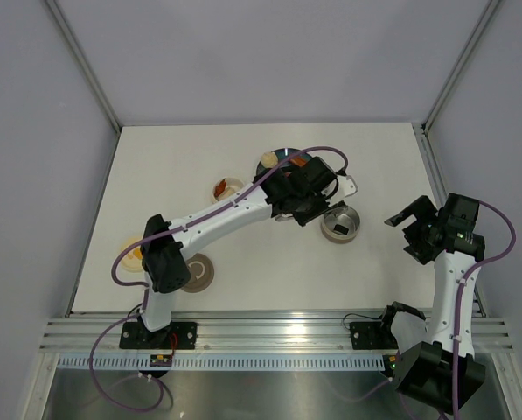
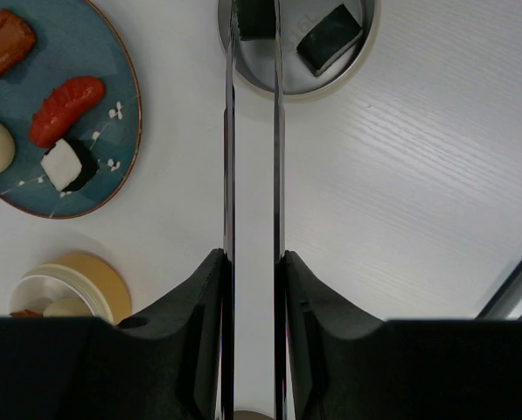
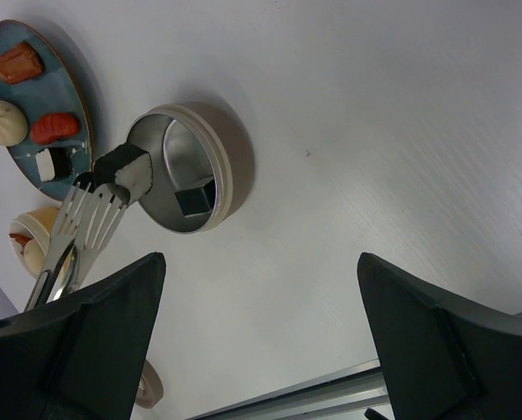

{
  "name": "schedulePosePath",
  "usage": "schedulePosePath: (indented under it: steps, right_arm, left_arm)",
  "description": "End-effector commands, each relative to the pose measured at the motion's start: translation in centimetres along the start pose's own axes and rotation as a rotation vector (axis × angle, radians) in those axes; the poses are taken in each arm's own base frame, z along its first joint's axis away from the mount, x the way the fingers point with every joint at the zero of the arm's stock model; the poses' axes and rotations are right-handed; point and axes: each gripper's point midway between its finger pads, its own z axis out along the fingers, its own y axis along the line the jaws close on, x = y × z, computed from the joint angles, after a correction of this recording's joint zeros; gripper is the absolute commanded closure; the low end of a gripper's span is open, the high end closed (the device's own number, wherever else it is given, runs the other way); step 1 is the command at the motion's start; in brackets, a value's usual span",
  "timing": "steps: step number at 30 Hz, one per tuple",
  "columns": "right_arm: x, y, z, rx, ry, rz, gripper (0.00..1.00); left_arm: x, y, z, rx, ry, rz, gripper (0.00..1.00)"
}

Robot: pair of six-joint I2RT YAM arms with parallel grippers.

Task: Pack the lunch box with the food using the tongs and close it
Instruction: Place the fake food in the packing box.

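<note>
Your left gripper [image 2: 254,289] clamps slim silver tongs [image 2: 229,175] | pinch holds black sushi bit [image 3: 125,169] over round steel lunch box [image 3: 228,166] | right gripper [image 3: 259,302] released

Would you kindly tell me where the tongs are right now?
In the left wrist view, the tongs run up the middle from the left gripper, their tips over the round tin, just right of the teal plate.

Bare table [image 1: 379,267] beside lunch box [image 1: 357,224]

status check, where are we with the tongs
left jaws shut on slim silver metal tongs; right jaws open, off aside. tongs pinch black sushi piece at rim of round metal tin. nothing blocking.
</note>
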Motion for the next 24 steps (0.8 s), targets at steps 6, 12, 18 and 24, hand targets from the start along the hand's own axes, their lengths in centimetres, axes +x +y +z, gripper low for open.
schedulePosePath:
  steps: [6, 12, 18, 24]
  right_arm:
    - [-0.6, 1.1, -0.4, -0.051, -0.012, -0.031, 0.01]
    - [-0.6, 1.0, -0.3, -0.045, -0.012, -0.031, 0.01]
    - [-0.5, 1.0, -0.2, -0.044, -0.010, -0.029, 0.01]
    - [-0.6, 1.0, -0.2, -0.043, -0.012, -0.029, 0.00]
  left_arm:
    - [-2.9, 2.2, 0.0, -0.107, -0.099, 0.070, 1.00]
    - [-2.1, 1.5, 1.4, -0.065, -0.056, 0.082, 1.00]
    - [-1.7, 0.7, 2.1, -0.038, -0.041, 0.082, 1.00]
    - [-1.4, 0.3, 3.2, -0.031, -0.018, 0.085, 1.00]
